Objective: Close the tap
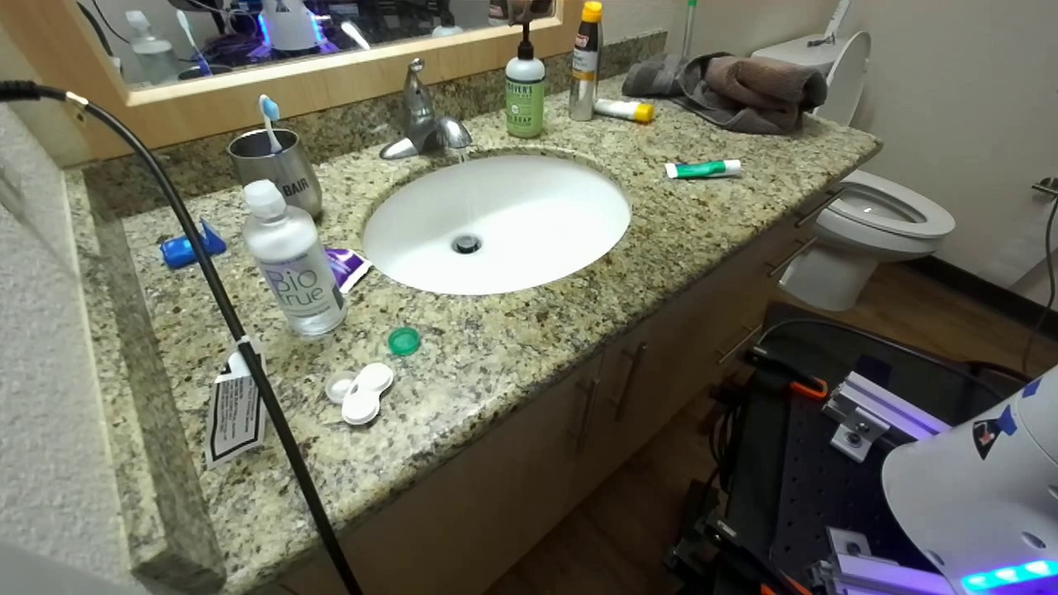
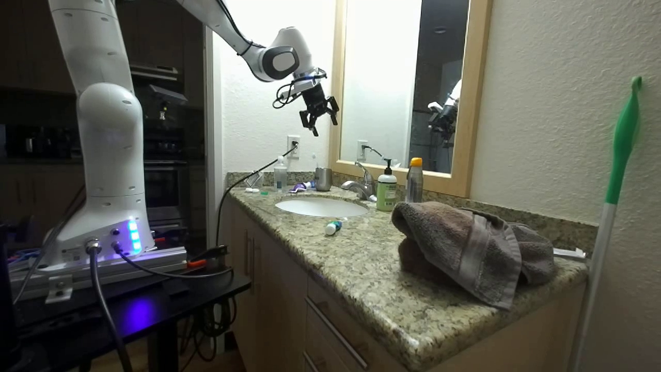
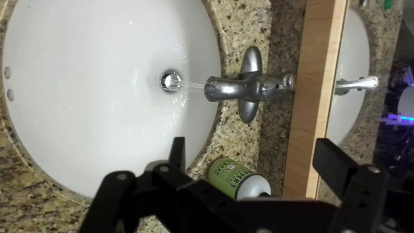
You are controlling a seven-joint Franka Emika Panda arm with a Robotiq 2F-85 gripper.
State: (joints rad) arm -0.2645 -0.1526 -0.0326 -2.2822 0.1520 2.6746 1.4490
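Observation:
The tap (image 1: 423, 124) is shiny silver and stands behind the white oval basin (image 1: 545, 223), below the mirror. Its lever (image 2: 360, 166) is tilted upward. A thin stream of water (image 3: 193, 86) runs from the spout (image 3: 223, 89) toward the drain in the wrist view. My gripper (image 3: 251, 142) is spread wide, nothing held between its black fingers (image 3: 333, 165). High over the counter, the gripper (image 2: 325, 127) hangs well above the tap and touches nothing. In an exterior view only the arm's base (image 1: 984, 496) shows; the gripper is outside that picture.
A green soap bottle (image 3: 231, 178) stands beside the tap, near a yellow-capped can (image 1: 585, 66). The mirror's wooden frame (image 3: 309, 113) runs close behind. A steel cup (image 1: 289, 178), a clear bottle (image 1: 293, 264) and a black cable (image 1: 223, 297) are on the basin's opposite side.

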